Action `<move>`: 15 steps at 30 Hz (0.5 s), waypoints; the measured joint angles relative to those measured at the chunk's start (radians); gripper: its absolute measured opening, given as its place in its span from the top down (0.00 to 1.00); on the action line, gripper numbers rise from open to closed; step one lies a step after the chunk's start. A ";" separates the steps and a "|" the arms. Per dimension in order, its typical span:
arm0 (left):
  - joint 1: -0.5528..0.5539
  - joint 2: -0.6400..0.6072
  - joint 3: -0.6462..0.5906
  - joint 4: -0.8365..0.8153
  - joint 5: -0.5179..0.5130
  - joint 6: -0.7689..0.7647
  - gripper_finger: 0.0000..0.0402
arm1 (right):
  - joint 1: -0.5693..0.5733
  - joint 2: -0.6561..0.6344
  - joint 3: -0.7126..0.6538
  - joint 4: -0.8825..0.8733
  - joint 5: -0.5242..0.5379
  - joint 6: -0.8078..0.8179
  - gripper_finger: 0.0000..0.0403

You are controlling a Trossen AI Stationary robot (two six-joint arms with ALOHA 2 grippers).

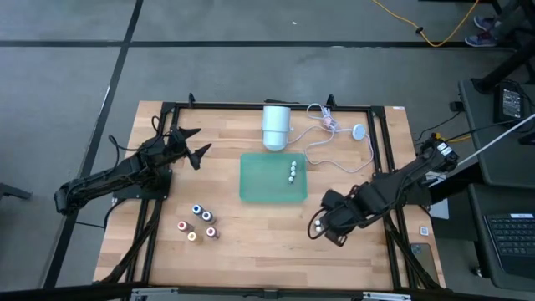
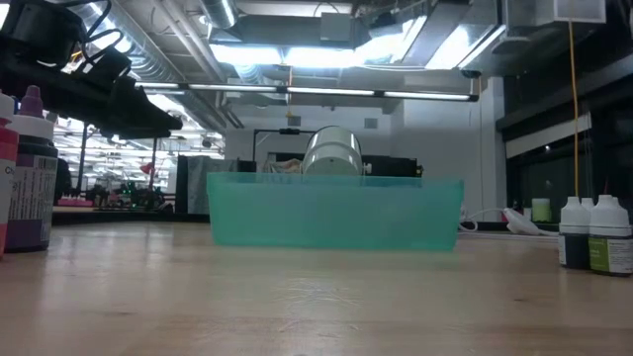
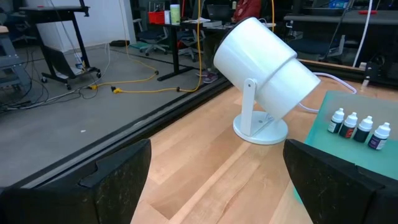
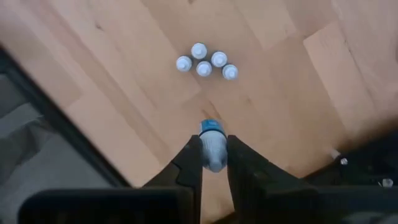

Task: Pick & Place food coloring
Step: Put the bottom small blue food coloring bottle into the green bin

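While our right gripper (image 4: 213,149) is clamped on a blue-labelled bottle (image 4: 211,132), four bottles (image 3: 359,127) stand in the green tray (image 1: 259,180), well apart from it. Five coloured-top bottles (image 1: 199,222) wait farther off. Approx. halfway, we judge. Left gripper (image 3: 214,177), fingers apart, idles nr the white cylinder (image 3: 264,68).

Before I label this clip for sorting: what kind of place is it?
Probably a robotics lab or workshop: a butcher-block wooden worktable on bare concrete, exposed ceiling ducts with strip lights, and rolling metal desks with loose yellow cables.
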 joint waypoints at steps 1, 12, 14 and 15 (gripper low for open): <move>0.000 0.000 0.000 0.000 0.000 0.000 0.10 | 0.000 0.000 0.025 -0.019 -0.008 0.004 0.86; 0.000 0.000 0.000 0.000 0.000 0.000 0.10 | -0.072 0.040 0.259 -0.129 0.007 0.026 0.86; 0.000 0.000 0.000 0.000 0.000 0.000 0.10 | -0.104 0.062 0.284 -0.128 0.008 0.003 0.86; 0.000 0.000 0.000 0.000 0.000 0.000 0.10 | -0.121 0.071 0.292 -0.128 0.008 -0.007 0.86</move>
